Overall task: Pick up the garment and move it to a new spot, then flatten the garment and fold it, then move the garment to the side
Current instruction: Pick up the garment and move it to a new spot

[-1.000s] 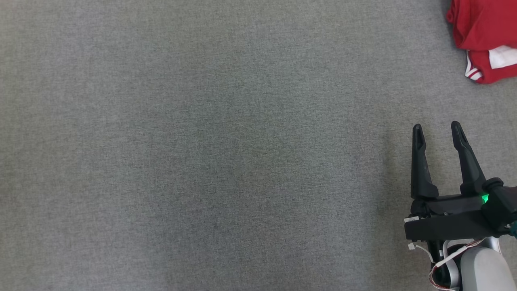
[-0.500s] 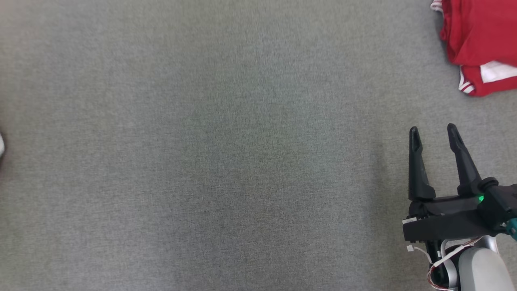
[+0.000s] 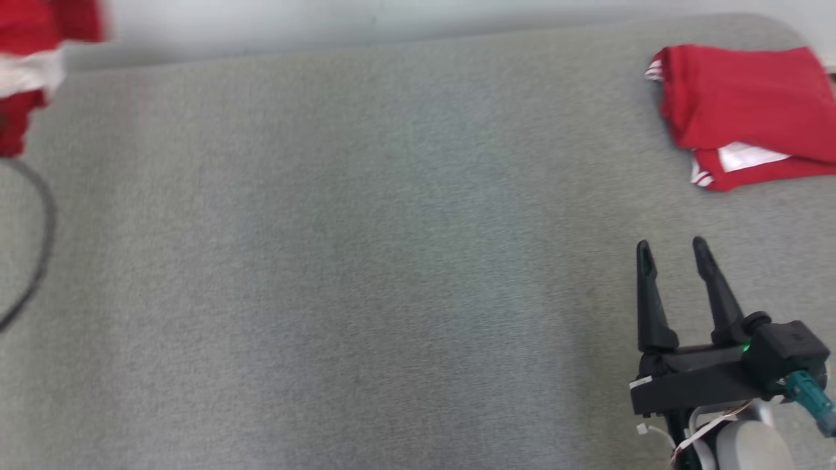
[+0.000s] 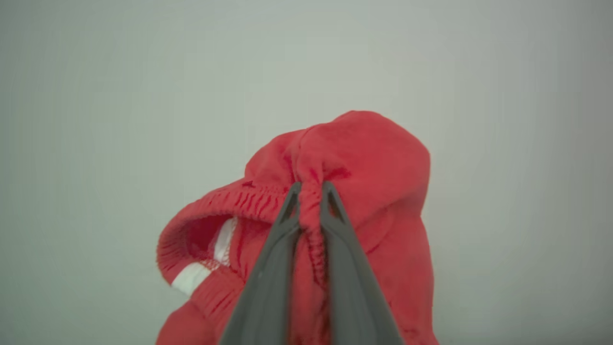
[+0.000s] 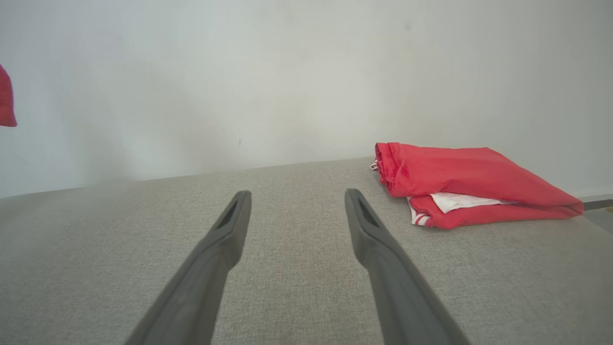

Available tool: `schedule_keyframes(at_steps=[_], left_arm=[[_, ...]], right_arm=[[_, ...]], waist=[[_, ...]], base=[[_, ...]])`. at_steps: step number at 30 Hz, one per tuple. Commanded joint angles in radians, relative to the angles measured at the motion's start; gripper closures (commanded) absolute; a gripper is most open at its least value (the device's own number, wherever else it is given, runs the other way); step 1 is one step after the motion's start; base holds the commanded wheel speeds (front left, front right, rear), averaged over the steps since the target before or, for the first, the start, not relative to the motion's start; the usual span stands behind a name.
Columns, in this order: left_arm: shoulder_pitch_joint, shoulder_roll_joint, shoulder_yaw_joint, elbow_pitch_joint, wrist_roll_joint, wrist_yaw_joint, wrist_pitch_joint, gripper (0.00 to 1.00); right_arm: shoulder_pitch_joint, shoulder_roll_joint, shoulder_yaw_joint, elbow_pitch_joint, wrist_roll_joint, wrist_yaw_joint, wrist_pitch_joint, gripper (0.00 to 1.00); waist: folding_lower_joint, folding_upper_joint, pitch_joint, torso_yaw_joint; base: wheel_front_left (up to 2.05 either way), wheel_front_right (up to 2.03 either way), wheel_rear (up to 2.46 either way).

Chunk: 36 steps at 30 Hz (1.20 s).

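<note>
Head view: the right jaws are standing wide apart and empty over the grey counter (image 3: 366,261), with a folded red garment (image 3: 744,111) lying beyond them, well apart. The blurred red-and-white shape at the far left is probably the garment (image 3: 23,32).

Left wrist view: the left jaws are pinching shut on the garment (image 4: 364,153), its gathered band bunching between and past the tips.

Right wrist view: the folded red garment (image 5: 469,177) is resting beyond the right-hand jaw, untouched.

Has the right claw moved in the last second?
Cannot tell. The whole head view has shifted, so the camera moved; the right claw sits about as far below the folded garment as before.
</note>
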<state>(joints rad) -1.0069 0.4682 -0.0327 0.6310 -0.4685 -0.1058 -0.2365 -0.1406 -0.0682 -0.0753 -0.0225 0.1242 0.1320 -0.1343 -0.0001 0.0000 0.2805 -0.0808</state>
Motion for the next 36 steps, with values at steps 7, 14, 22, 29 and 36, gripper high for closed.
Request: schedule_keyframes(at_steps=[7,14,22,29,36], left_arm=[[0.081,-0.102,-0.100,-0.336,0.022,0.036,0.122,1.00],[0.197,-0.193,-0.208,-0.520,0.004,0.063,0.234,1.00],[0.390,-0.264,-0.298,-0.503,-0.017,0.078,0.241,1.00],[0.530,-0.283,-0.383,-0.296,0.005,0.050,0.199,1.00],[0.505,-0.309,-0.408,-0.173,0.025,0.040,0.089,0.00]], right_arm=[[0.019,0.016,0.026,0.058,0.021,-0.002,-0.036,0.00],[0.016,0.019,0.050,0.108,0.038,-0.002,-0.061,0.00],[-0.001,0.019,0.069,0.147,0.063,-0.002,-0.086,0.00],[-0.016,0.020,0.071,0.168,0.066,-0.002,-0.096,0.00],[-0.006,0.019,0.067,0.177,0.048,-0.002,-0.091,0.00]], waist=[[0.0001,0.0000,-0.073,-0.094],[0.0001,0.0000,-0.092,-0.157],[0.0001,0.0000,-0.081,-0.215],[0.0001,0.0000,-0.069,-0.234],[0.0001,0.0000,-0.116,-0.209]], base=[[0.00,0.00,0.00],[0.00,0.00,0.00],[0.00,0.00,0.00],[0.00,0.00,0.00],[0.00,0.00,0.00]])
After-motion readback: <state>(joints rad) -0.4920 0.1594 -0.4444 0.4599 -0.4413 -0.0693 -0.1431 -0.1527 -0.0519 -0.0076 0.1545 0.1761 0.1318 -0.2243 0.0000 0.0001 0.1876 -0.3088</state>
